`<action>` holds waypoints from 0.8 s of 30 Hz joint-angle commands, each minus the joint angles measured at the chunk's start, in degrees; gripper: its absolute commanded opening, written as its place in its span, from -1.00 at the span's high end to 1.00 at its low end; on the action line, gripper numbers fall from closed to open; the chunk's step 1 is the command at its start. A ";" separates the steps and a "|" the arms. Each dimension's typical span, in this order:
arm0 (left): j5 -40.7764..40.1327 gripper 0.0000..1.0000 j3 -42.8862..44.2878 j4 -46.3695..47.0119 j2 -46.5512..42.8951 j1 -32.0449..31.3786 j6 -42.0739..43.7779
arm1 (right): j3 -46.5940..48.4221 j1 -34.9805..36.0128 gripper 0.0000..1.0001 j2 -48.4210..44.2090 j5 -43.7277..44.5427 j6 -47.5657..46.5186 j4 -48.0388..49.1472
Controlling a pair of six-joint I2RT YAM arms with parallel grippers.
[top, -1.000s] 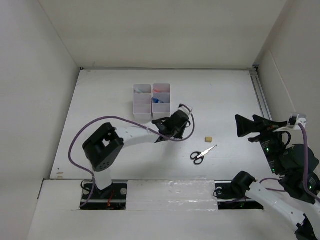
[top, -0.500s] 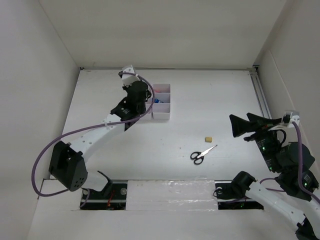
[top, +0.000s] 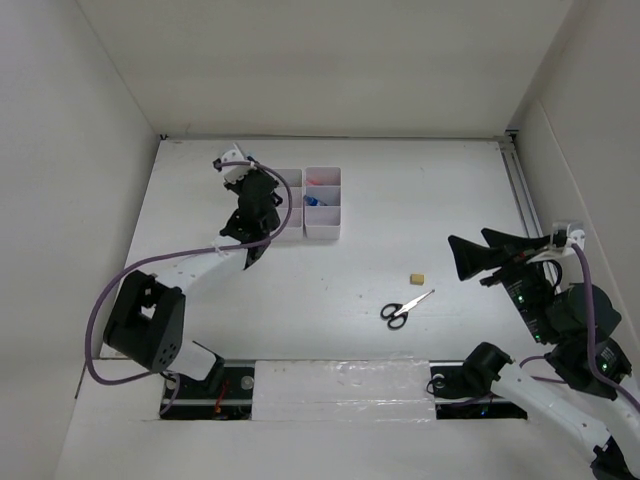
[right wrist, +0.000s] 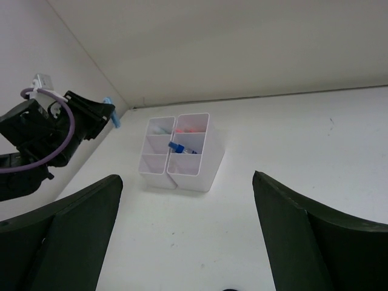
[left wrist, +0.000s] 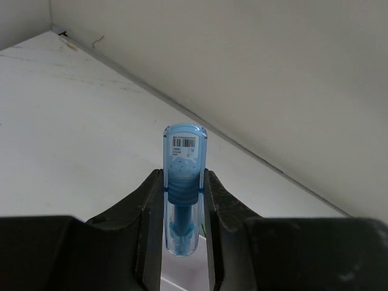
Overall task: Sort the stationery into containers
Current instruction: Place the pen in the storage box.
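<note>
A white table (top: pixel 440 190) boxed in by plain white walls is all the setting there is. Over its far left part the left gripper (left wrist: pixel 183 177) is clamped on a translucent blue piece of stationery (left wrist: pixel 183 154), probably a highlighter, which stands upright between the jaws. It hangs raised above the surface, just to the left of the left tray (right wrist: pixel 151 170) and not over any compartment. The right tray (right wrist: pixel 198 176) touches it, and the two make one block of six cells. Its middle cell holds a blue-capped item (right wrist: pixel 177 147) and its far cell something red or pink (right wrist: pixel 185 129). What the left tray holds is too faint to tell. Farther out, the scissors (top: pixel 405 307) and the tan eraser (top: pixel 418 276) lie on the table, well apart from the trays. The right gripper (top: pixel 468 242) hovers near them, jaws wide apart and empty. Sorting looks well advanced: this drop and those two pieces are left.
</note>
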 commanded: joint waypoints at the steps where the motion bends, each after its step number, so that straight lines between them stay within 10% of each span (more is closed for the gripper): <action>1: 4.27 1.00 -1.80 12.54 1.38 0.80 2.74 | -0.62 0.37 -0.88 -1.10 -1.65 0.50 2.66; 11: 15.62 1.00 -11.81 28.88 2.01 0.80 3.45 | -1.15 0.37 -0.88 -1.71 -2.27 1.03 1.95; 24: 52.52 1.00 -21.49 50.25 2.00 9.75 3.89 | -3.61 0.37 -0.88 -1.02 -2.80 0.42 4.06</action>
